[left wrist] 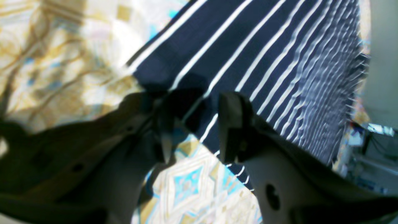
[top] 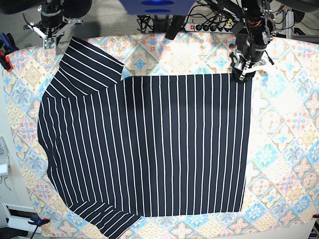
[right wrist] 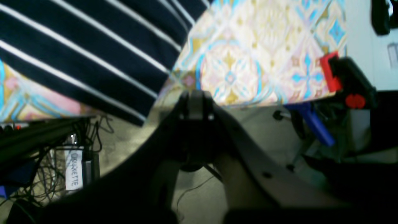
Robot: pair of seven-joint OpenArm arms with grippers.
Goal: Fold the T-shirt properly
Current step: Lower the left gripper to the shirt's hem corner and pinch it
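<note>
The T-shirt [top: 149, 144], dark navy with thin white stripes, lies spread flat on the patterned tablecloth [top: 289, 149], sleeves toward the left and hem toward the right. My left gripper [top: 242, 74] stands over the far hem corner. In the left wrist view its jaws [left wrist: 197, 124] are apart, straddling the T-shirt's edge [left wrist: 248, 56] where it meets the tablecloth [left wrist: 192, 186]. My right gripper [top: 50, 40] hangs past the table's far left edge, just beyond the upper sleeve. Its fingers [right wrist: 196, 99] are shut with nothing between them; the sleeve [right wrist: 77, 46] lies to its right.
A red and black clamp [right wrist: 339, 77] grips the table edge beside the right gripper, and another clamp [top: 5, 59] shows at the left edge. Cables and a power strip [top: 209, 27] lie behind the table. Bare tablecloth rings the shirt, widest on the right.
</note>
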